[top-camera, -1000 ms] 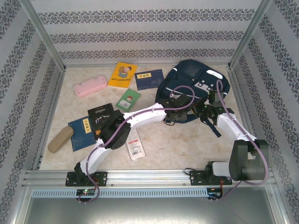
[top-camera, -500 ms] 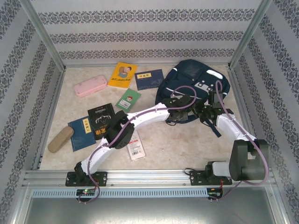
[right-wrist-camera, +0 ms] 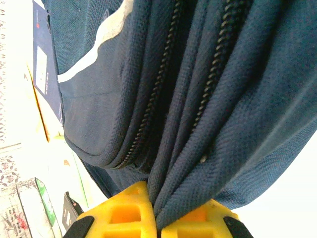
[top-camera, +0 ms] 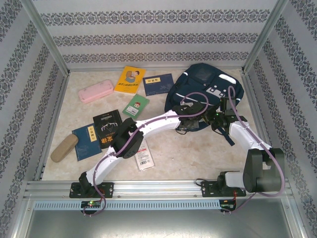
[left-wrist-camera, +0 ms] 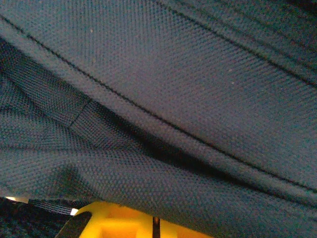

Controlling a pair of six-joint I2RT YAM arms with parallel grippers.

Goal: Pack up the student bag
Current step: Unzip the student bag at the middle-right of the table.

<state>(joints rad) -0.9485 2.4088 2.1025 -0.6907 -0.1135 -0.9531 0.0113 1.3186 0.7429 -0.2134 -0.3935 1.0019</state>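
Over the last second my left gripper [left-wrist-camera: 154, 224] has pressed shut against the near edge of the bag [top-camera: 203, 87], which lies flat at the far right of the table [top-camera: 173, 148]; whether cloth is caught between the jaws I cannot tell. My right gripper [right-wrist-camera: 158, 220] stays pinched on a fold beside the zip [right-wrist-camera: 212, 74], I judge so both can spread the opening for the books [top-camera: 130, 79].
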